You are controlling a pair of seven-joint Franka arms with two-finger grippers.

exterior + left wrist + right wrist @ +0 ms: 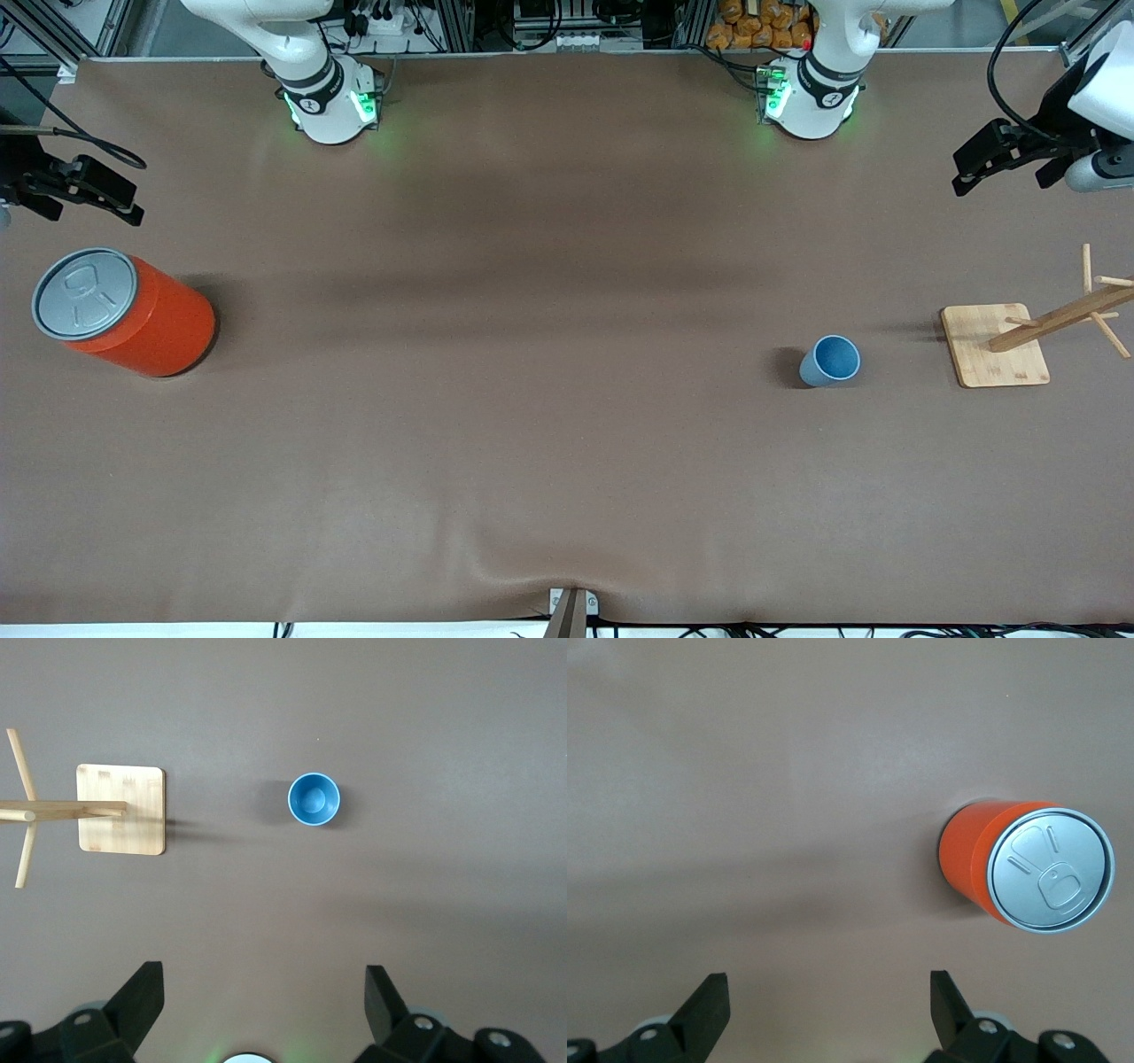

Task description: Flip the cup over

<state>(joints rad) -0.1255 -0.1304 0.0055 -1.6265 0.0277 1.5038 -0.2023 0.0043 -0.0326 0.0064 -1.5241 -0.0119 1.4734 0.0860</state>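
Front view, read across from the right arm's end of the table to the left arm's end. Right gripper [93, 190] hangs in the air at the edge of the frame, above the brown table [532, 425], over the bare cloth beside the orange can [124, 310]. Right wrist view: both fingers [704, 1010] set wide apart, nothing between them. The can stands upright on the table, grey pull-tab lid [1050, 870] on top, well clear of the fingers.

Middle of the table carries nothing but the two arm bases, each showing green lights.

Toward the left arm's end: the cup [831, 361], small and light blue, stands upright with its mouth facing up; darker blue inside is visible in the left wrist view [314, 799]. It rests on the bare table near the wooden rack [1019, 341] but apart from it, with a gap of cloth between. The rack has a square bamboo base [121, 809] and a post with pegs.

Left gripper [997, 159] hangs in the air over the table's end, above the stretch between its base and the rack. Left wrist view: fingers [133, 1005] spread wide, empty, well away from the cup.
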